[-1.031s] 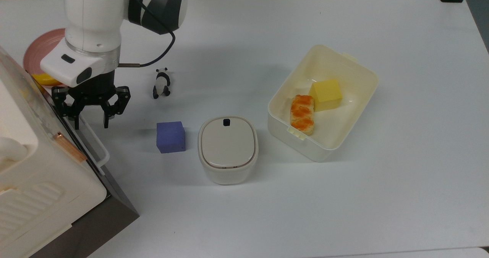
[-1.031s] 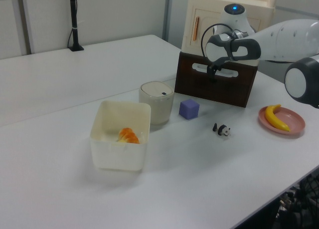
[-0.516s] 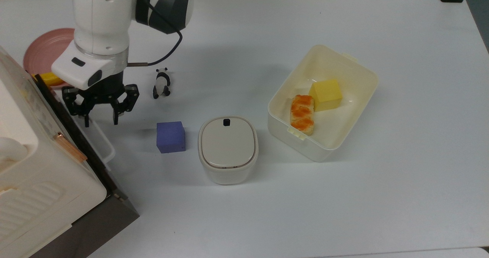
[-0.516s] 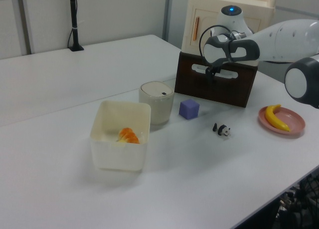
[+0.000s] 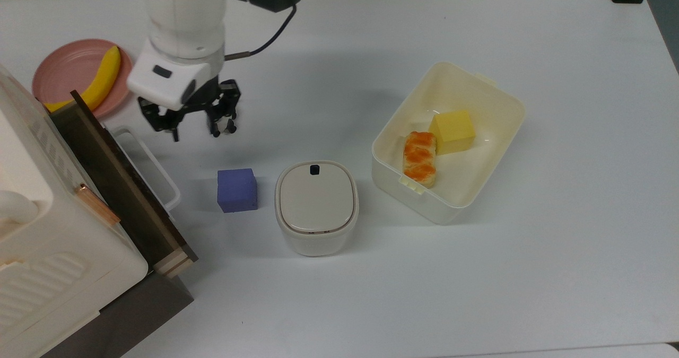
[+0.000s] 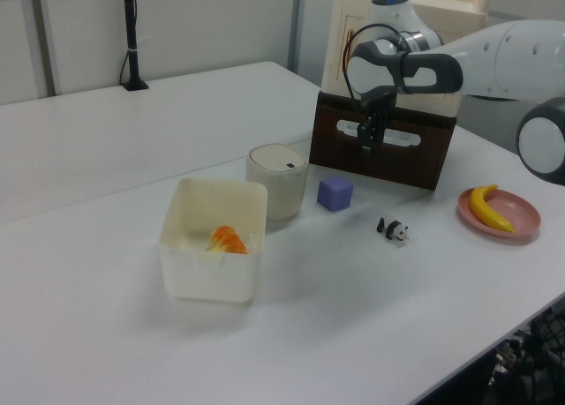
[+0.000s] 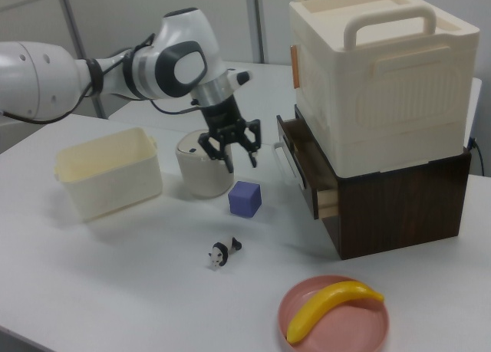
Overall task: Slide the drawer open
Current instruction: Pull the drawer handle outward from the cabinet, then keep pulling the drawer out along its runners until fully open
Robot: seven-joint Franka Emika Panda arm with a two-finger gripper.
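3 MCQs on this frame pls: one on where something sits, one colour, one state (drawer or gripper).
1. Where does the banana lie?
A. in the cream tub
B. on the pink plate
C. inside the drawer

2. What colour is the cube next to the lidded cream pot?
A. purple
B. green
C. red

3. How does the drawer stand?
A. fully shut
B. lifted out onto the table
C. pulled partly out, the gripper off its handle

Key:
1 B: the top view shows it on the pink plate, at the top view's left.
2 A: it is purple in the top and right views.
3 C: the right view shows the dark front panel standing out from the cabinet, and the gripper hangs open above the table, apart from the white handle.
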